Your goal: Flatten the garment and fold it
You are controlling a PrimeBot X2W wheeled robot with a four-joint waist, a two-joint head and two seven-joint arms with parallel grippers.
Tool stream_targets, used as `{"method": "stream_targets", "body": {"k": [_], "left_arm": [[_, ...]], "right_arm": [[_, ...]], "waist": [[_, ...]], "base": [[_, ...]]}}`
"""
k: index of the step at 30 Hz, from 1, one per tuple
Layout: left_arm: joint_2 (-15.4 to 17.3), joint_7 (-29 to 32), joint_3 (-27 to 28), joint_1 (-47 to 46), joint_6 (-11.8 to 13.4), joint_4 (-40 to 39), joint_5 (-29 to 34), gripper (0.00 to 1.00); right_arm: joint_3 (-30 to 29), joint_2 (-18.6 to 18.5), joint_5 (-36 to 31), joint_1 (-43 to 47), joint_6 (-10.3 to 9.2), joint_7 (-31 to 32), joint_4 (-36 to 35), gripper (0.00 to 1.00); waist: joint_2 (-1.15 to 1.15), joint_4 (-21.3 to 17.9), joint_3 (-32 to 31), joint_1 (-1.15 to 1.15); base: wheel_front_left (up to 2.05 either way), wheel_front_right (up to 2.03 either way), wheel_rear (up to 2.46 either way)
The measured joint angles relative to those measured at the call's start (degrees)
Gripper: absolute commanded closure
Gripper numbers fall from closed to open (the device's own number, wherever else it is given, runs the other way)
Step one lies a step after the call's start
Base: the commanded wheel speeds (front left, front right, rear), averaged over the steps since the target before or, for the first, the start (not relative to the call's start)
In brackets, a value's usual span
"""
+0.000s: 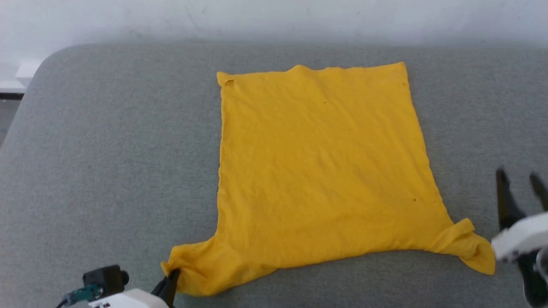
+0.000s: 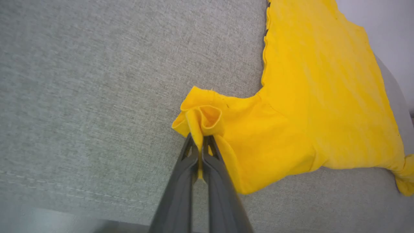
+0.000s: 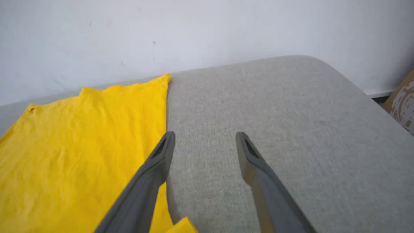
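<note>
Well, garment [image 1: 317, 171] sleeve within pinched left tool [image 2: 200, 141]

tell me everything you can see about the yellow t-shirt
The T-shirt is mustard-yellow, thin, lightly wrinkled cloth. It lies spread almost flat on the grey cushion, plain side up, hem toward the wall and sleeves nearest the robot. The left sleeve is bunched and pinched in the shut left end effector. The right sleeve lies curled and unheld, with the open right end effector just beside it, not touching.
</note>
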Motion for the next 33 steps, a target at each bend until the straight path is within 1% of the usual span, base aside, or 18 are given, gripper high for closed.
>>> {"method": "stream_targets", "body": {"k": [3,5,8,10,16,21,26,33], "left_arm": [[-0.8,-0.5,-0.3,-1.8,0.0,-0.8,-0.1,1.0],[-0.9,-0.7,-0.8,-3.3,0.0,-1.3,0.0,1.0],[-1.3,-1.0,-1.7,-5.7,-0.6,-1.9,0.1,1.0],[-1.7,-1.3,-2.2,-7.2,-0.9,-2.3,0.3,1.0],[-2.9,-2.7,-3.8,-10.0,-1.9,-3.3,1.3,1.0],[-4.4,-3.7,-5.4,-11.4,-2.4,-4.1,1.5,1.0],[-5.6,-4.6,-6.3,-12.4,-3.4,-3.6,1.5,1.0],[-6.8,-6.3,-7.0,-13.5,-4.6,-3.1,1.0,1.0]], "right_arm": [[0.7,-1.3,0.0,-6.5,0.0,-3.7,1.7,0.0],[1.1,-2.5,-0.1,-11.3,0.0,-4.8,4.0,0.0],[1.6,-5.0,-0.6,-19.2,0.0,-5.1,8.9,0.0],[2.3,-6.9,-1.1,-24.4,0.0,-4.1,12.5,0.0],[3.9,-11.7,-2.0,-38.2,0.0,2.6,23.0,0.0],[2.8,-13.1,-2.3,-46.4,0.0,10.3,29.6,0.0],[2.8,-15.2,-5.5,-51.3,0.0,16.6,32.9,0.0],[2.0,-16.0,-9.7,-55.7,0.0,25.6,34.3,0.0]], "waist": [[0.0,0.8,1.2,0.0],[0.0,1.4,2.2,0.01],[0.0,2.4,4.2,0.01],[0.0,3.2,5.6,0.01],[0.0,6.3,10.2,0.02],[0.0,9.3,14.2,0.02],[0.0,12.3,18.0,0.02],[0.0,15.4,23.0,0.01]], "base": [[0.0,0.0,0.0],[0.0,0.0,0.0],[0.0,0.0,0.0],[0.0,0.0,0.0],[0.0,0.0,0.0],[0.0,0.0,0.0],[0.0,0.0,0.0],[0.0,0.0,0.0]]}}
